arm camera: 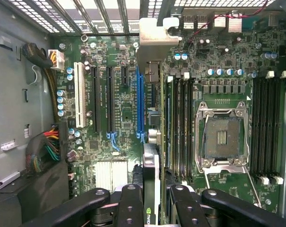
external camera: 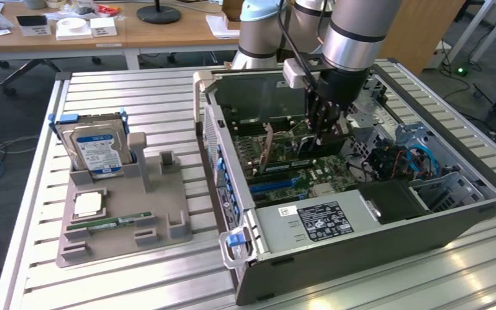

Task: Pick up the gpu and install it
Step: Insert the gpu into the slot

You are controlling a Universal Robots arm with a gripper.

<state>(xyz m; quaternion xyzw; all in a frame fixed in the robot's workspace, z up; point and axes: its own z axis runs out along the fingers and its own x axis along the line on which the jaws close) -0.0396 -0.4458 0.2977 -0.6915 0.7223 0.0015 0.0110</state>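
Because the gpu [arm camera: 151, 163] has to go into a slot edge-first, I hold it on edge. My gripper [arm camera: 152, 204] is clamped on its two faces, with a finger [arm camera: 129, 203] on either side, so that its long edge faces the motherboard [arm camera: 119, 118]. Its silver bracket [arm camera: 157, 35] lies toward the slotted wall of the computer case [external camera: 386, 252]. I judge that this is why my grip sits toward the card's other end, leaving the bracket free to meet that wall. In the wrist view the card runs parallel to the long blue slot [arm camera: 140, 104] and just beside it. Whether its edge touches the board or hangs above it I cannot tell. In the exterior view my arm reaches straight down into the open case, which keeps the card square to the board. The grey holder [external camera: 119, 232], with the hard drive [external camera: 97, 152] and the green memory stick [external camera: 110, 224], stands well apart on the exterior view's left, clear of my work.
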